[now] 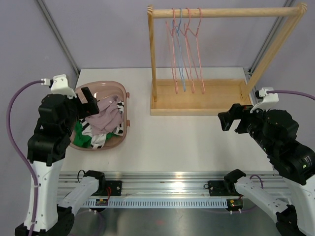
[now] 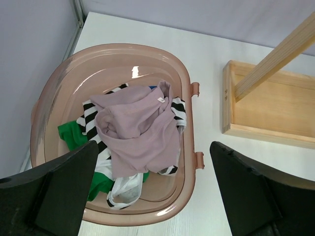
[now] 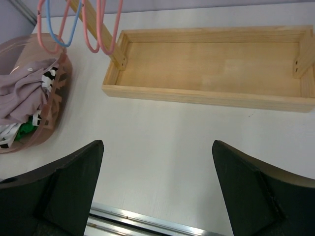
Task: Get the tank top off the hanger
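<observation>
The left tool (image 2: 153, 147) hangs wide open and empty over the crumpled mauve fabric tank top (image 2: 140, 128), probably the task's garment. It lies in the pink translucent plastic basket (image 2: 54, 88), far left. The right tool (image 3: 157, 145), equally wide and empty, hovers above the white counter (image 3: 162, 128). Reaching far could snag the 4 bare wire hangers (image 1: 184, 49), and dipping could drag clothes out.

Four hangers (image 1: 184, 81) (three pink, one blue), one rack (image 1: 226, 12), one basket (image 1: 110, 83).
</observation>
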